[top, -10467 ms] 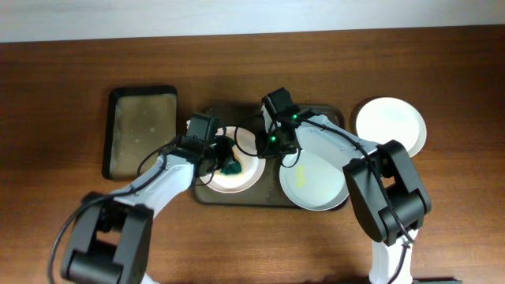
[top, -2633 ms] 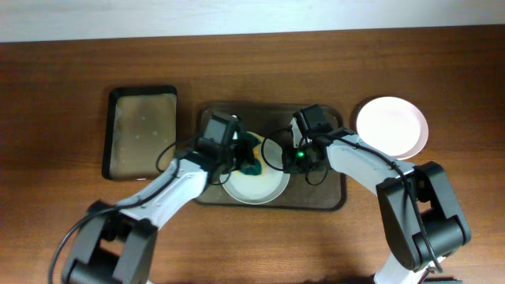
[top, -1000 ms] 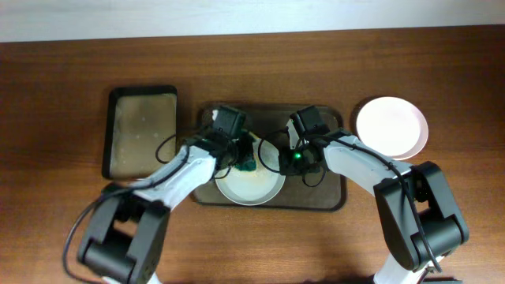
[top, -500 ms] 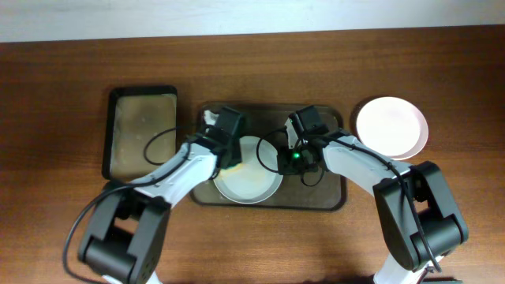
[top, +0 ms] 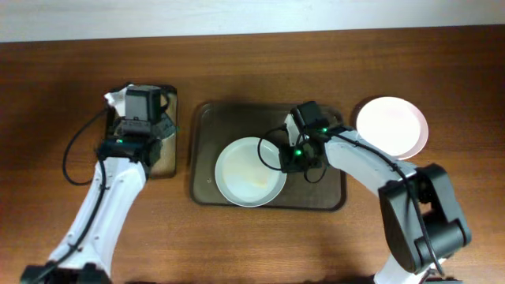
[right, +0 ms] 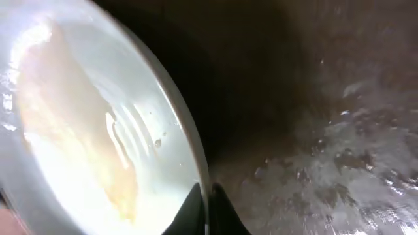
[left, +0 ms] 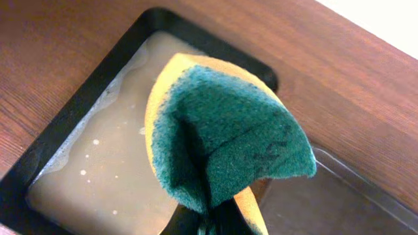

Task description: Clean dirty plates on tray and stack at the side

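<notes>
Overhead view: right gripper (top: 285,155) pinching the right rim of the smeared plate (top: 246,170) on the tray (top: 327,189), left gripper (left: 210,225) clamped on the sponge (left: 228,130) over the black tray (left: 78,85) at left, so I'd dunk it properly before scrubbing.

No lettering, label, brand, number or sign can be read in any of the three views.
</notes>
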### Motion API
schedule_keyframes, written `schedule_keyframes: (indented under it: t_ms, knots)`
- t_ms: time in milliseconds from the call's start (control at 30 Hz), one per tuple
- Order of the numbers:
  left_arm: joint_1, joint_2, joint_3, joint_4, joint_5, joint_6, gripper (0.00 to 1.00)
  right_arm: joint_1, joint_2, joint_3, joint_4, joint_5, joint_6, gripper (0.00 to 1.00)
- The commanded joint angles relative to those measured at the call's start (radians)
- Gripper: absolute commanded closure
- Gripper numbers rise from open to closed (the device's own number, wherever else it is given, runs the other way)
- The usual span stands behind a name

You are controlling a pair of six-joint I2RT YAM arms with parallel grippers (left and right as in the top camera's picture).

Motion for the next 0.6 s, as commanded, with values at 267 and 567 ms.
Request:
schedule_keyframes:
  t_ms: [267,567]
  knots:
    - [0.124,0.326,-0.006,0.249,0.154,0.142,0.85,0.154,-0.143,0.105,-0.104,0.278,-0.028,0.96]
    - [0.168,0.329,-0.004,0.290,0.150,0.141,0.00,0.211,-0.144,0.227,-0.255,0.582,-0.029,0.96]
